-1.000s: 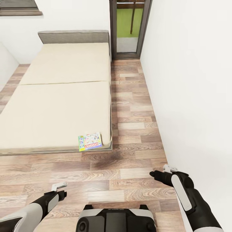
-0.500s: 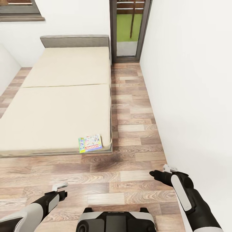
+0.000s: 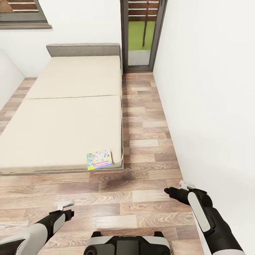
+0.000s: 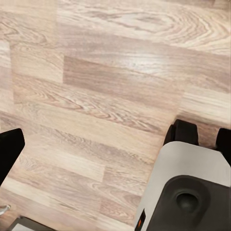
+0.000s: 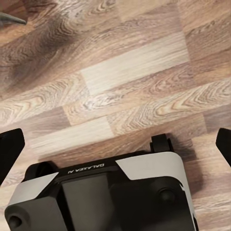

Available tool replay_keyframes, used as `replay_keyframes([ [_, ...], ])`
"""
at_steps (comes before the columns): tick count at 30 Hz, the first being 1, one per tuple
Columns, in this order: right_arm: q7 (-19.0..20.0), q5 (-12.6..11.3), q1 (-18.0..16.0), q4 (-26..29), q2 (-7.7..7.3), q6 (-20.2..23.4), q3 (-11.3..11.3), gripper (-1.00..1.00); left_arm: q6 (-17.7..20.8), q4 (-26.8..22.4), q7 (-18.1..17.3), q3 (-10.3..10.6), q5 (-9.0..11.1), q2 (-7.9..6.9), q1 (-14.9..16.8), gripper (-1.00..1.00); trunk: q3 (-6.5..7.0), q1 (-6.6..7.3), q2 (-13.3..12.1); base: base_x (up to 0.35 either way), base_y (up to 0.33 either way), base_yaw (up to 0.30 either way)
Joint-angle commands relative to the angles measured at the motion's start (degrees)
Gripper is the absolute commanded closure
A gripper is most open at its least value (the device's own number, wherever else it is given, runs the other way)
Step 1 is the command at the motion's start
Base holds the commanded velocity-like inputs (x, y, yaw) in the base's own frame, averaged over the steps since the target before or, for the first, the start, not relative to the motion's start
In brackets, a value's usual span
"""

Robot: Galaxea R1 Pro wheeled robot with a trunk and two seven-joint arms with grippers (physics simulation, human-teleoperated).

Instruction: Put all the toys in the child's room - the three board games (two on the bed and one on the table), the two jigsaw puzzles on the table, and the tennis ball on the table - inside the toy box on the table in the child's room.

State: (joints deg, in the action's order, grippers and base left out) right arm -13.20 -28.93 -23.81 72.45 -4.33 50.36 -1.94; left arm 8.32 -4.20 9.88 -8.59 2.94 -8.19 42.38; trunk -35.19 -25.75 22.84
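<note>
Left fingers: my left gripper [image 3: 66, 208] hangs low over the wood-plank floor [image 3: 148, 141]; in its wrist view one dark finger [image 4: 8, 150] sits far out at the frame's edge, so I read it as spread wide, holding and touching nothing.

Game: the small flat rectangular board game with the green and white cartoon cover [image 3: 100, 159] lies flat on the near corner of the low beige-mattress bed [image 3: 67, 117], well ahead of both sets of fingers and between them.

Handling, my guess: light, stiff cardboard, slick cover; I would pinch across a short edge where it nears the mattress edge.

Right fingers: my right gripper [image 3: 177, 189] also looks wide apart, empty, over bare floor.
</note>
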Motion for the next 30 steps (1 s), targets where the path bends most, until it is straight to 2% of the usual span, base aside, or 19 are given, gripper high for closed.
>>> replay_keyframes([
  [1,-0.51,-0.6,-0.02,0.06,-0.01,0.18,0.01,-1.0,0.29,-0.11,0.14,-0.18,0.31,0.01,0.0,-1.0,0.03,-0.03,0.08,0.0,0.0,0.0],
  [30,-0.51,-0.6,-0.02,0.06,0.1,0.09,0.01,-1.0,0.29,0.05,0.14,-0.19,0.29,0.19,-0.01,-1.0,2.78,-0.03,0.08,0.0,0.0,0.0],
])
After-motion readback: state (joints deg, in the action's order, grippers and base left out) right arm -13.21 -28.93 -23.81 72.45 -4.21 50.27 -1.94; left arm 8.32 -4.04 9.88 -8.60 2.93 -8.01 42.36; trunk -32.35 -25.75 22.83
